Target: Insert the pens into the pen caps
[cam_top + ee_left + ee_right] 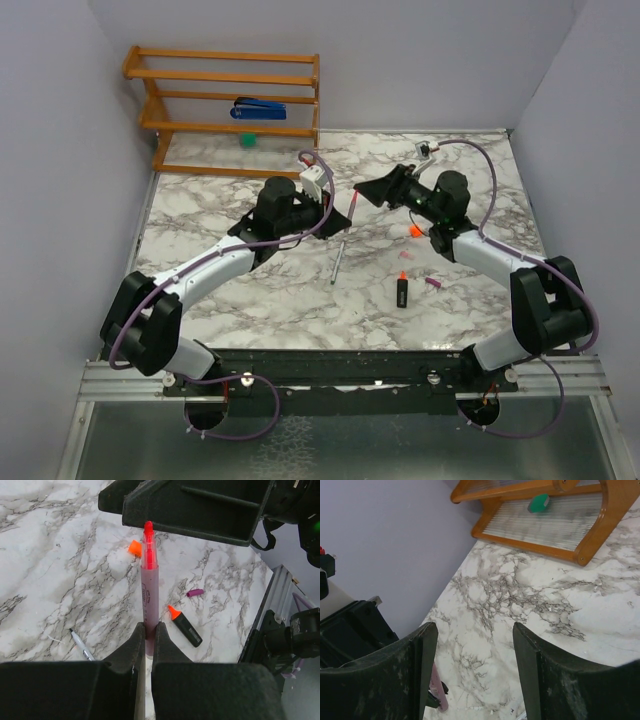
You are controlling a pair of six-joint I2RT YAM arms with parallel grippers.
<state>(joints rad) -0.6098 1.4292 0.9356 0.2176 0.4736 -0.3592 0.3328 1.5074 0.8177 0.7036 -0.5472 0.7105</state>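
Pens, three: a slim pink plastic pen (149,580) is clamped at its rear end between the narrowed fingers of the left gripper (148,632) at table centre, its red tip just before the right gripper (474,630), whose fingers are spread wide, holding nothing; a slim silver-grey pen (337,263) and a short thick black marker (402,292) lie flat nearer. Caps, three, on the marble-patterned table (470,180) at right: orange cap (413,232), pale pink cap (405,259), magenta cap (433,283). The far-left wooden rack (200,128) holds a blue stapler (258,108) and a green ball (248,140)

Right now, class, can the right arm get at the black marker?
Probably yes. The black marker lies bare on the table, nothing over it, near the right arm, whose jaws stand open and empty.
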